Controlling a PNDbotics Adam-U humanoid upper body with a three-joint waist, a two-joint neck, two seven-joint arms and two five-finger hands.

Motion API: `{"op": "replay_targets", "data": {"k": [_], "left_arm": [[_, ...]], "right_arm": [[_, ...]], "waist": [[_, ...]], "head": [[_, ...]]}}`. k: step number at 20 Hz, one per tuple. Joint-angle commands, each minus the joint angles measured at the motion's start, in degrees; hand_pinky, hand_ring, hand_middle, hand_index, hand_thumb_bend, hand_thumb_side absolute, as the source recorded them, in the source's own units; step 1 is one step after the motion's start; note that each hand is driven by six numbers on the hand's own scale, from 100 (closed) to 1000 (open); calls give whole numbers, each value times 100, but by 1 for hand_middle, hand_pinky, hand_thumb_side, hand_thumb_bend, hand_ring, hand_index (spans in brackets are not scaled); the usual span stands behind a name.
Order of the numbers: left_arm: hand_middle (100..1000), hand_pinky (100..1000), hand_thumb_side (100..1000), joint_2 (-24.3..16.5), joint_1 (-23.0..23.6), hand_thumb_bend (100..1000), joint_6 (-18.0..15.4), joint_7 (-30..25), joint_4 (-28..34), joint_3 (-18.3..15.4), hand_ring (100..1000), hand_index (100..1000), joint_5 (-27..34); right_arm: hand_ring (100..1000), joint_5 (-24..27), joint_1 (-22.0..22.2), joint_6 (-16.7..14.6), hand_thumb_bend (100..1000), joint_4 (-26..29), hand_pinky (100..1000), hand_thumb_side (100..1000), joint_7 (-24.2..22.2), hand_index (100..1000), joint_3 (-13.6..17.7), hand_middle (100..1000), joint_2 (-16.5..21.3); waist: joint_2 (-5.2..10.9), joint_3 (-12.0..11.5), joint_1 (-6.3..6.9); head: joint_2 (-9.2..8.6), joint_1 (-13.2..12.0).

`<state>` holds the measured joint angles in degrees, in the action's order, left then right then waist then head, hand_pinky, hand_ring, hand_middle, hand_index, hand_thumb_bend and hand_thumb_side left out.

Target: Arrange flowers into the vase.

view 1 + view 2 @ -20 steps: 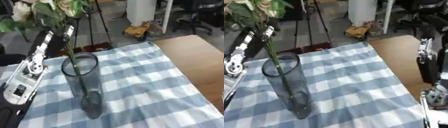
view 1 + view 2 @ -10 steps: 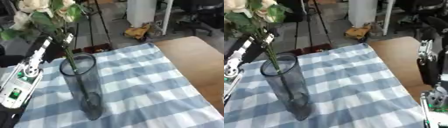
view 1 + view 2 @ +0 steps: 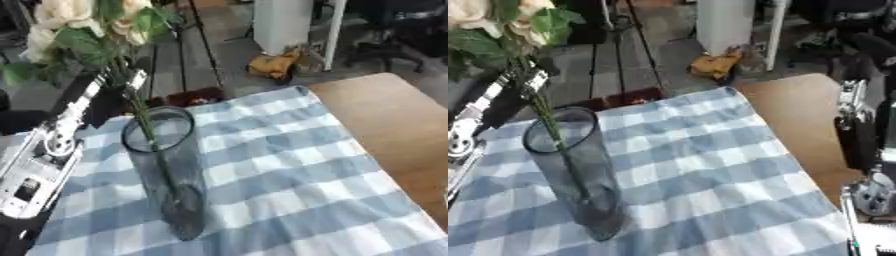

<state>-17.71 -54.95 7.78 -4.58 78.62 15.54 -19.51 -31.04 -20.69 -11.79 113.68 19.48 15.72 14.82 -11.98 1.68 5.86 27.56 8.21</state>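
A tall clear grey glass vase stands upright on the blue-and-white checked cloth. A bunch of cream flowers with green leaves rises above it, and the thin green stems run down inside the vase towards its bottom. My left hand comes in from the left just above the vase's rim and is shut on the stems. My right hand shows only in the right eye view at the right edge, idle beside the table, fingers straight and pointing up.
The cloth covers most of the wooden table, whose bare top shows at the right. My white and silver left forearm lies along the cloth's left edge. Beyond the far edge are floor, a yellow object and a white cabinet.
My left hand has come down a little towards the vase's rim with the flowers, and the stems reach deeper into the vase. The right hand has not moved.
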Motion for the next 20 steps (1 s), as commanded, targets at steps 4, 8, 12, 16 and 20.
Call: {"op": "replay_targets", "data": {"k": [4,8,12,16,20], "left_arm": [[785,446,1000,-197,-156,273,-63,-310,179,0,725,807,17],[803,461,1000,-245,-132,314,-92,-465,245,8,739,836,-42],[839,531,1000,-277,-116,403,-220,-736,291,36,777,912,-36],[850,568,1000,-313,-120,427,-374,-1083,325,14,793,939,-80],[857,583,1000,-332,-110,430,-416,-1286,360,-12,801,949,-148]], "right_arm": [[829,49,-46,23,100,91,858,918,30,812,28,562,102],[830,56,-44,26,100,91,859,917,34,812,27,561,104],[830,61,-51,20,100,91,858,917,45,812,24,561,108],[830,69,-52,22,100,91,858,918,54,812,23,561,108],[830,74,-53,22,100,91,858,918,57,813,22,561,108]], "waist": [[102,2,-19],[99,-10,-8],[95,-7,-9],[92,-3,-11],[93,-9,-8]], "head": [[-92,13],[-87,16],[-88,23],[-89,25],[-97,31]]}}
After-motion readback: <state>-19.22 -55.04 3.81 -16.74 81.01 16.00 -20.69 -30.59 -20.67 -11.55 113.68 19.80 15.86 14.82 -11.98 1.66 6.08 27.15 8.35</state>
